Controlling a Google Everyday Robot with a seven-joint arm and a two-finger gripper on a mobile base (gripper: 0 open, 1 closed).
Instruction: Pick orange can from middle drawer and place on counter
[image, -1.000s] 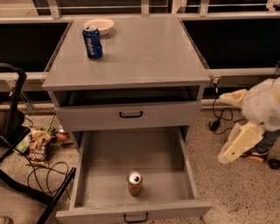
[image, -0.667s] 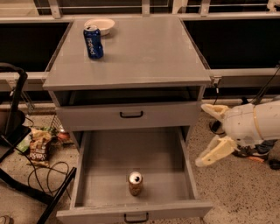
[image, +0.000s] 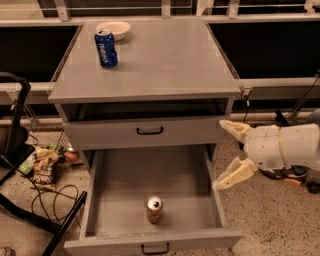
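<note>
The robot's cream two-finger gripper (image: 227, 152) has moved in from the far right and now hangs just beside the right wall of the wide grey pulled-out middle drawer (image: 150, 170), fingers spread wide and holding nothing. The small orange-brown can with a silver top (image: 154, 209) stands upright near the drawer's front, untouched. The flat grey cabinet counter (image: 165, 65) carries a blue drink can (image: 106, 47) and a white bowl (image: 113, 29). The approach looks underway; the grasp is not yet made.
</note>
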